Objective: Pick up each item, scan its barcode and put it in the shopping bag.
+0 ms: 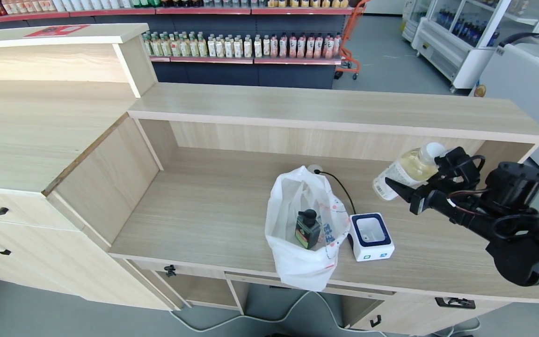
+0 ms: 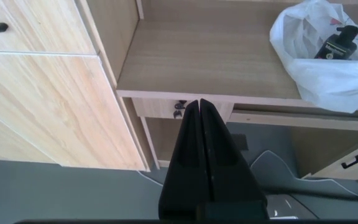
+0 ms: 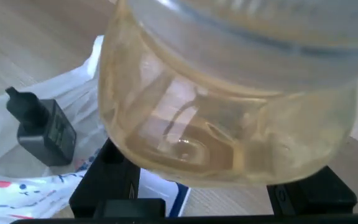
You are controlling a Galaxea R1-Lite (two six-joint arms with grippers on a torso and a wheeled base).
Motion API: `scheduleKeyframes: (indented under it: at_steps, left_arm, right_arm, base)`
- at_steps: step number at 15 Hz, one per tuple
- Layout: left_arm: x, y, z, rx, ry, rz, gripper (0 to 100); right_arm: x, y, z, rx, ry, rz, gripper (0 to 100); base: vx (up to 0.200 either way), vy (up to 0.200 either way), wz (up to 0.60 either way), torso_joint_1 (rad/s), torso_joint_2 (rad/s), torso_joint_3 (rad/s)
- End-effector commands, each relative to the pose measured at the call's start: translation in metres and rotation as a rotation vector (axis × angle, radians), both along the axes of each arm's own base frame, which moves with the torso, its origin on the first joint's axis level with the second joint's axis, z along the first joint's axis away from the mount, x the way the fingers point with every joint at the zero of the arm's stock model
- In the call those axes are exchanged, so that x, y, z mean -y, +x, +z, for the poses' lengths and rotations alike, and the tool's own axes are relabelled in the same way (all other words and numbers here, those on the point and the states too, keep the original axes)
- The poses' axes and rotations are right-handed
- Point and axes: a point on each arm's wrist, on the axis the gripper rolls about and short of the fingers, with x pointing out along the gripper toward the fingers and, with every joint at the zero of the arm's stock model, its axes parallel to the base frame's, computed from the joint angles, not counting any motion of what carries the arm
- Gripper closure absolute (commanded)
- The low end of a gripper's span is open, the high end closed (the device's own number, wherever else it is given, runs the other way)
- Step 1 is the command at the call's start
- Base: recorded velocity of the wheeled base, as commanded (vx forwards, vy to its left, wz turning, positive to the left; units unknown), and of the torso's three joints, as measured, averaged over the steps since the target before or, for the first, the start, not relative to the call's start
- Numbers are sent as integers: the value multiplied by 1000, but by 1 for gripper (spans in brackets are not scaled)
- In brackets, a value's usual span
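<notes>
Clamped between the black fingers of the right end effector, raised off the wood-grain tabletop beyond and right of the boxy white scanner: a clear, rounded plastic bottle of pale yellow liquid, tilted, white cap partly hidden. Just left of the scanner, a thin, crinkled white shopping bag, open, with a dark squarish pump bottle inside, base lost in folds. Well left of the scanner, higher than the tabletop and out in front of its front edge, the left end effector, smooth black fingers pressed together on nothing.
</notes>
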Motion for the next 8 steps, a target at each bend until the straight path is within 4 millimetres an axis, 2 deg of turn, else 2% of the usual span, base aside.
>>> scheduleKeyframes:
  at_steps: [1, 4, 8]
  left_arm:
    - [0, 0, 0, 0, 0, 0, 100]
    - [0, 0, 0, 0, 0, 0, 100]
    - [0, 0, 0, -2, -6, 0, 100]
  right_arm:
    - [-8, -5, 10, 2, 27, -4, 100]
    - [-19, -4, 6, -62, 57, -19, 100]
    - [-41, 13, -3, -159, 141, -9, 100]
  base:
    - [0, 200, 0, -7, 2, 2]
    - [0, 0, 0, 0, 0, 0]
    - [0, 0, 0, 0, 0, 0]
